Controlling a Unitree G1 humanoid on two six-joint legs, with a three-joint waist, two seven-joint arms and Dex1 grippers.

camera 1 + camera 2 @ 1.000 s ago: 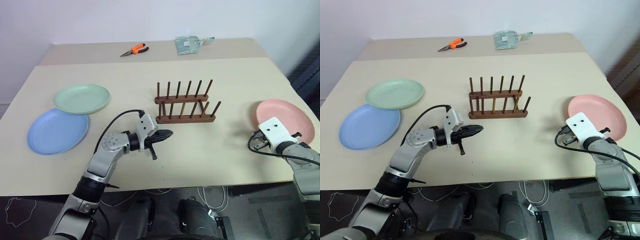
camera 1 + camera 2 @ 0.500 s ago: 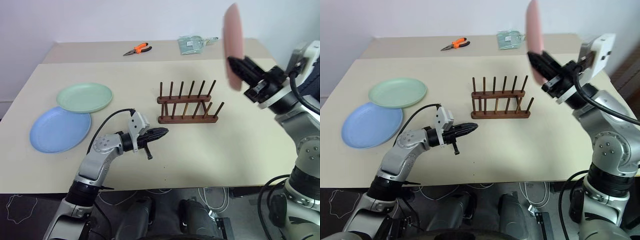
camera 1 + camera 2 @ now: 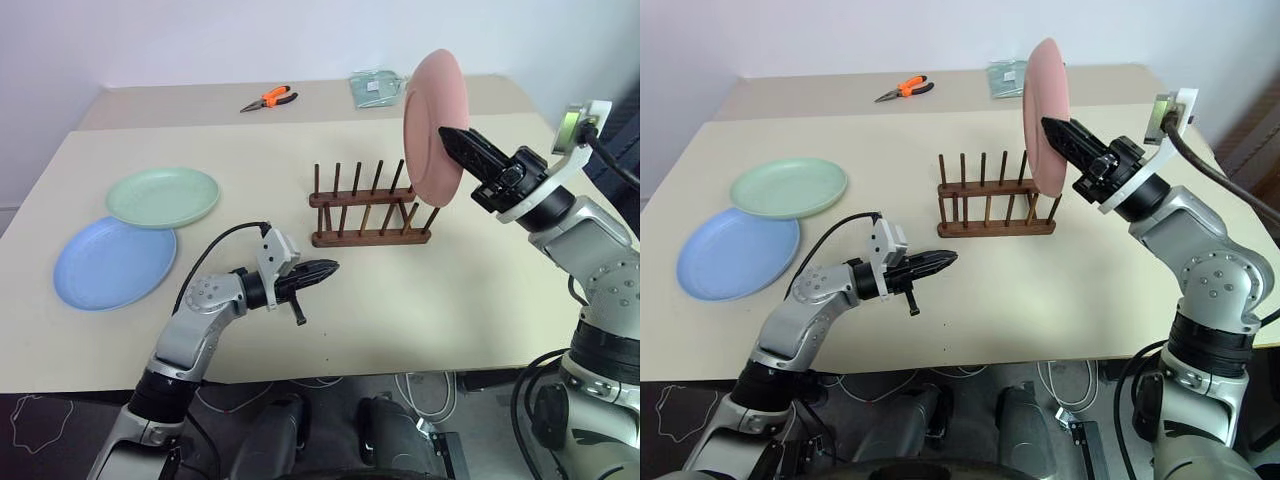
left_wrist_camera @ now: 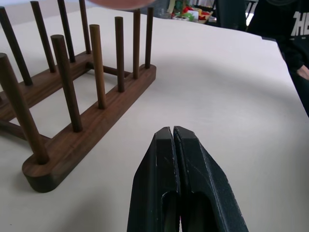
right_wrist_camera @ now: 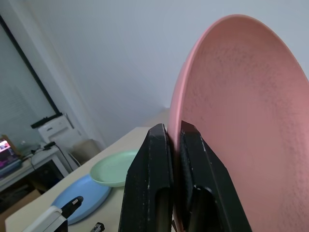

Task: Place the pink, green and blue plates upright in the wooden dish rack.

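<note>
Above the table (image 3: 480, 300), right fingers (image 3: 455, 140) pinch the pink plate (image 3: 430, 110).

1. We see bare desk (image 3: 480, 290) in front of the wooden dish rack (image 3: 370, 205).
2. The pink plate (image 3: 432, 125) hangs above the rack's right end, blocking it.
3. Green plate (image 3: 163, 196) and blue plate (image 3: 115, 262) crowd the left.

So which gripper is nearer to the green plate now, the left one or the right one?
The left. The left gripper hovers shut over the table in front of the wooden dish rack, right of the green plate. The right gripper holds the pink plate above the rack's far end.
</note>
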